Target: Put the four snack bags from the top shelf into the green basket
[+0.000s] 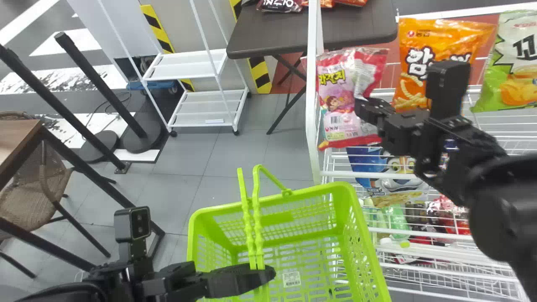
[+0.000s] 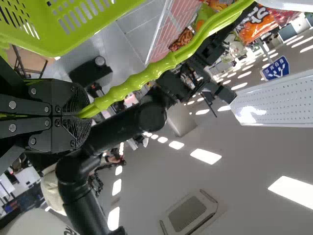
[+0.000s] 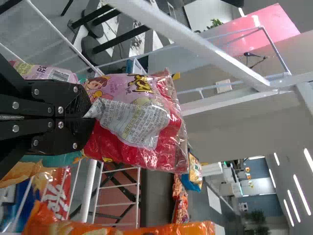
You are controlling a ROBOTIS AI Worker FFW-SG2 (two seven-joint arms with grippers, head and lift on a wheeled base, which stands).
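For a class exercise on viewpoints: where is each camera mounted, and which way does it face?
Head view: on the head, facing forward and down at basket and shelf; left hand and right hand show.
Left wrist view: on that wrist, facing past the left hand at handle and ceiling; right arm shows.
Right wrist view: on that wrist, facing pink bag; right hand shows.
Head and right wrist views share pink bag; head and left, basket.

Grey tiles cover the floor (image 1: 176,184), and a white wheeled rack (image 1: 203,121) stands near a dark table (image 1: 268,35). Yellow-and-black tape (image 1: 156,26) runs behind the rack. A wicker chair (image 1: 27,188) sits by a wooden table (image 1: 16,136); bright lights (image 2: 205,155) dot the ceiling (image 2: 244,166).
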